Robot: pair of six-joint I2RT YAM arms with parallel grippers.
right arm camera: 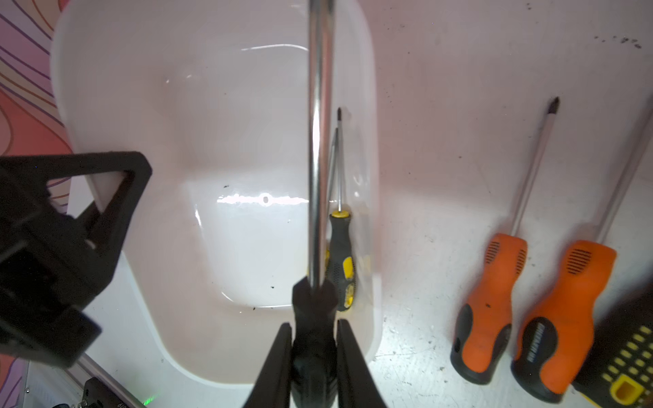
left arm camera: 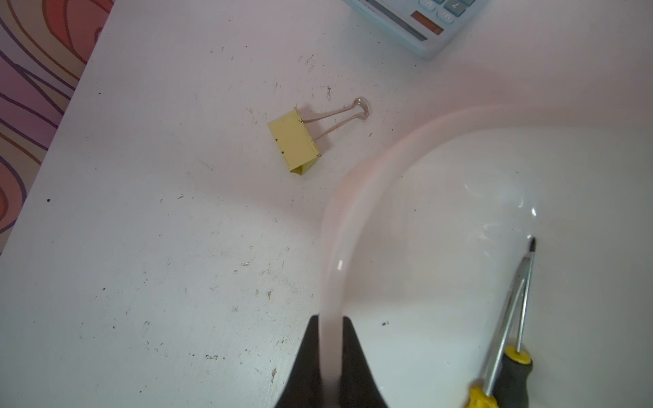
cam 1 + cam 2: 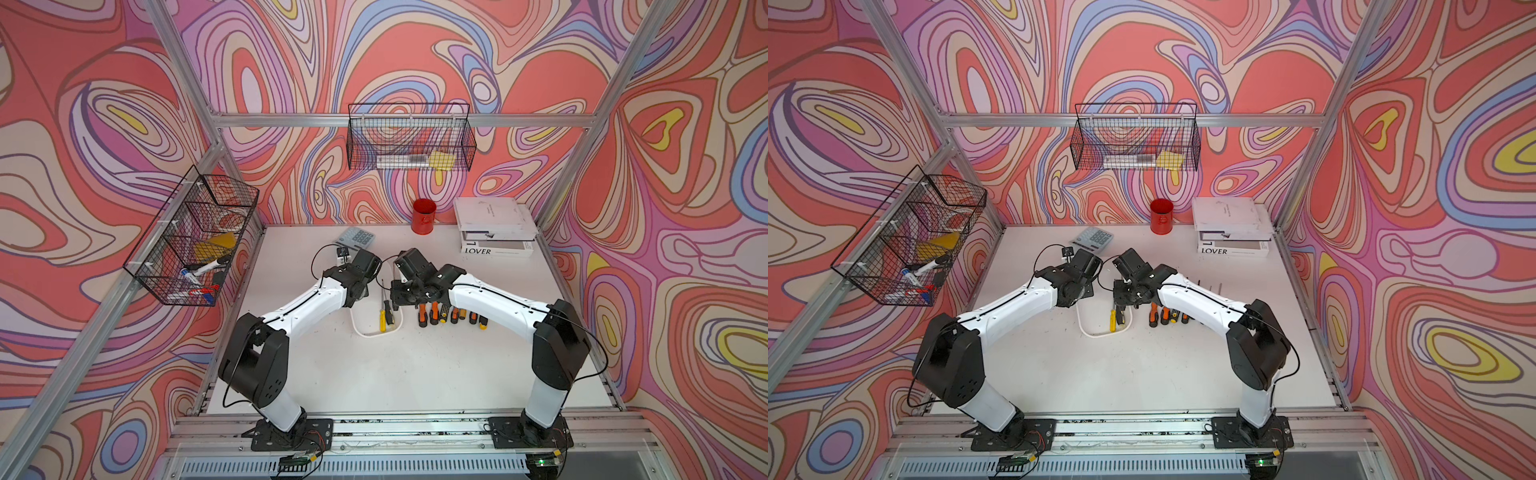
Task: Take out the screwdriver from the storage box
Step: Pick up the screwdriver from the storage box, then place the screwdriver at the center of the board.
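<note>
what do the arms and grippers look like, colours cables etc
The left arm and right arm have smooth white shells between bulky black joint housings, each on a black base plate. A thin black cable runs along each, looping free near the wrist. The left gripper and right gripper have plain matte black fingers tapering to narrow tips; no markings show.

Item: white table (image 3: 374, 374), surface scuffed. On it I count: a storage box (image 1: 212, 106), mid-table; a row of screwdrivers (image 3: 453, 316) just beside it, toward the right edge; a yellow binder clip (image 2: 295, 141) near the box; a calculator (image 3: 356, 239) and red cup (image 3: 424, 216) along the far edge; stacked books (image 3: 494, 226) at the far right corner.
</note>
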